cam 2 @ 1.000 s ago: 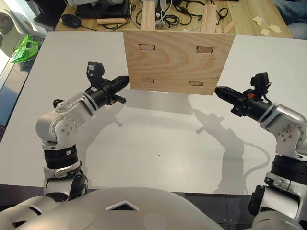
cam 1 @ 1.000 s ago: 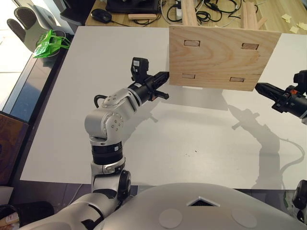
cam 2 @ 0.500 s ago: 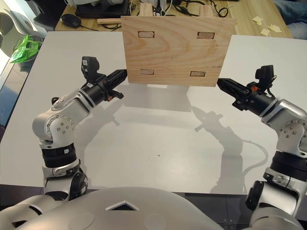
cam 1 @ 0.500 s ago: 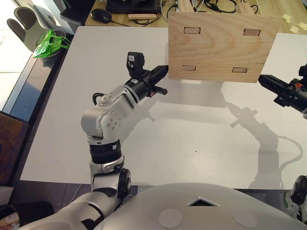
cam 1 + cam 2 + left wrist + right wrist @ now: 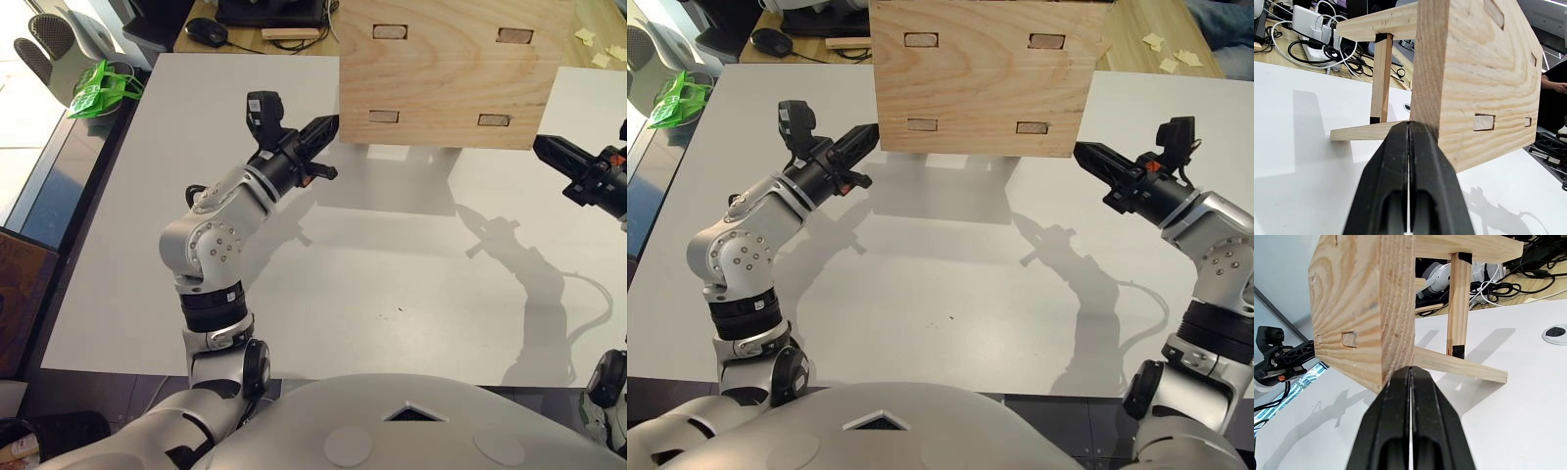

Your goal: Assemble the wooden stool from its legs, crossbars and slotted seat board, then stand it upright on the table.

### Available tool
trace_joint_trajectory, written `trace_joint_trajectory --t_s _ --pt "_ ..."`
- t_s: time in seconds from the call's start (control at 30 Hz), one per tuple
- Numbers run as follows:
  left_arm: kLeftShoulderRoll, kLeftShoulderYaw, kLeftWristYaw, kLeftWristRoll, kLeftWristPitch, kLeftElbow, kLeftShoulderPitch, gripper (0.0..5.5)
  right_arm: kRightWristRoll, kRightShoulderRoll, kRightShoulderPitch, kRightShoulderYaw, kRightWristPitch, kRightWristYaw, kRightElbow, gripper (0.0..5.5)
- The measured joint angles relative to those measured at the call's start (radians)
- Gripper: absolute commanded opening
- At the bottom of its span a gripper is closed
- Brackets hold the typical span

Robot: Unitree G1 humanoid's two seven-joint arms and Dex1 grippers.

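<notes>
Both pairs clenched: left fingers [image 5: 315,135], right fingers [image 5: 554,153] at opposite edges of slotted seat board [image 5: 441,73].

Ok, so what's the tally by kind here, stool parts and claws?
Pale plywood seat board with slots: 1
Light wooden legs: 4
Thin wooden crossbars with black ends, those in view: 2
Black two-finger claws, left claw and right claw: 2
Total: 9

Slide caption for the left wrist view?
Shut left gripper at the edge of the seat board; legs and crossbar behind, over the white table.
</notes>
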Motion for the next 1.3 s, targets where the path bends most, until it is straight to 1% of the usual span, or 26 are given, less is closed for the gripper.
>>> trace_joint_trajectory --t_s 0.63,0.9,1.3 --pt "-0.016 0.022 0.038 -0.083 -0.026 -0.007 -0.014 0.01 0.060 0.024 -0.026 -0.040 0.010 -0.040 0.000 0.00" --pt "-0.028 0.043 0.069 -0.147 -0.049 -0.014 -0.034 0.01 0.126 0.036 -0.058 -0.073 0.025 -0.067 0.001 0.00" --pt "-0.031 0.038 0.088 -0.160 -0.059 -0.012 -0.031 0.01 0.149 0.034 -0.057 -0.073 0.026 -0.086 0.001 0.00"
